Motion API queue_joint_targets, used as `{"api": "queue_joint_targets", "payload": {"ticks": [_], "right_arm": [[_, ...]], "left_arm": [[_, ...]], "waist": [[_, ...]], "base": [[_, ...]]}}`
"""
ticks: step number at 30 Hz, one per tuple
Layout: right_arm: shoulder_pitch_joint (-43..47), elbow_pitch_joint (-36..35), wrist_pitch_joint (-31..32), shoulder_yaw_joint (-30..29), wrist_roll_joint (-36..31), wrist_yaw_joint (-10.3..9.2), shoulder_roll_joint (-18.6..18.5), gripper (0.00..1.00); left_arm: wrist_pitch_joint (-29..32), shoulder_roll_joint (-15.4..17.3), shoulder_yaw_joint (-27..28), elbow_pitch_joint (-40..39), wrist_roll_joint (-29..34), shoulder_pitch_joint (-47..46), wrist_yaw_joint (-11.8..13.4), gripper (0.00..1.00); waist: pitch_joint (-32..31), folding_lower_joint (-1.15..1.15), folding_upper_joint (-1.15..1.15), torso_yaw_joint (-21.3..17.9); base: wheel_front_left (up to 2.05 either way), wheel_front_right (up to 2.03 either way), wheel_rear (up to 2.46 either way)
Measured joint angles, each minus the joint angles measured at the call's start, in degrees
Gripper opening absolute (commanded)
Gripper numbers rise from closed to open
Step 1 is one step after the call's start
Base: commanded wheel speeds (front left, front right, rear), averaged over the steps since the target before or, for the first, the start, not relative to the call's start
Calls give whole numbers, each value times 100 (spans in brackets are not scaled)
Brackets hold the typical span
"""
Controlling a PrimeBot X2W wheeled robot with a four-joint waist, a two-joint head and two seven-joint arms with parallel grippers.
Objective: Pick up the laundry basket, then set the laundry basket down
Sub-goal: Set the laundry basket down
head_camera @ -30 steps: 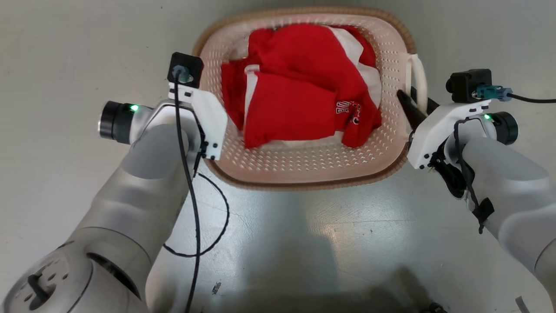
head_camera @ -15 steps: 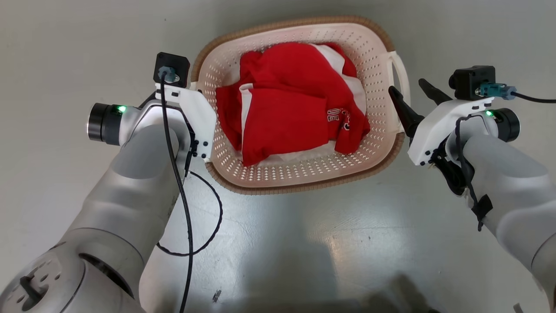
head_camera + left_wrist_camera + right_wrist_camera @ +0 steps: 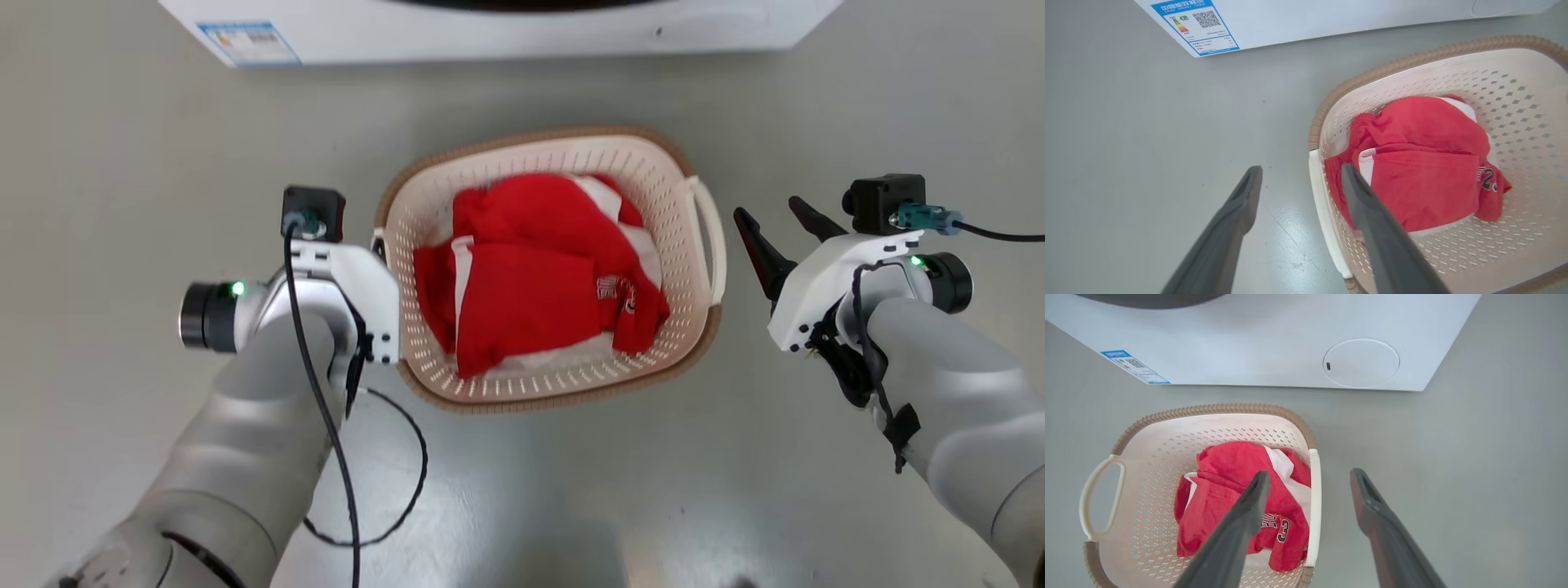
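The laundry basket (image 3: 531,137) sits on the floor (image 3: 163,204) in front of the washer (image 3: 506,28), with red clothes (image 3: 539,278) heaped inside. Nothing has hold of it.

My left jaws are parted and empty. In the left wrist view, 1 finger hangs over bare floor and the other over the basket's inside, with the white left handle (image 3: 1327,228) between them. I can't tell how far above it they are. My right jaws are spread too, gripping nothing, just beside the right handle (image 3: 709,237) and clear of it.

As I read it, the basket is down, both arms are free of it, and no lift is under way. That fits the end of the job, with only backing the arms off left to do. It would equally fit the start, with the 2 handles yet to be taken. These views alone don't settle which.
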Motion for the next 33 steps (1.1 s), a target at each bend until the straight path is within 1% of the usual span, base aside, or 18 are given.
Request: {"api": "queue_joint_targets", "payload": {"ticks": [6, 9, 12, 16, 19, 25, 28, 31, 33], "right_arm": [[176, -37, -2, -439, -296, 0, -15, 100], [354, -103, -2, -742, -627, 0, -60, 100], [583, -207, -3, -1182, -1038, 0, -158, 100], [871, -361, -5, -2017, -1736, 0, -321, 100], [1178, -576, -4, -2684, -2366, 0, -363, 100], [1900, -1291, -5, -4290, -3821, 0, -420, 100], [2397, -1791, -7, -5023, -4484, 0, -374, 100], [2911, -2334, -7, -5578, -5020, 0, -235, 100], [3227, -2668, -7, -5840, -5278, 0, -110, 100]], "left_arm": [[-361, -11, 116, 2, -200, 395, -210, 100], [-524, -34, 142, -2, -231, 599, -337, 100], [-635, -62, 185, -3, -245, 806, -392, 100], [-708, -49, 375, -86, -339, 1012, -391, 100], [-710, 114, 588, -437, -325, 1193, -369, 100], [-710, 444, 1174, -1298, -35, 1823, -186, 100], [-710, 531, 1479, -1807, 265, 2164, -137, 100], [-726, 627, 1804, -2377, 602, 2534, -132, 100], [-728, 665, 2036, -2722, 814, 2825, -129, 100]], "waist": [[-613, 0, 0, -23], [-942, 0, 0, -22], [-1273, 0, 0, -4], [-1698, 0, 0, 38], [-2001, 0, 0, 62], [-2499, 0, 0, 80], [-2689, 0, 0, 94], [-2851, 0, 0, 102], [-2948, 0, 0, 99]], "base": [[0, 0, 0], [0, 0, 0], [0, 0, 0], [0, 0, 0], [0, 0, 0], [0, 0, 0], [0, 0, 0], [0, 0, 0], [0, 0, 0]]}}
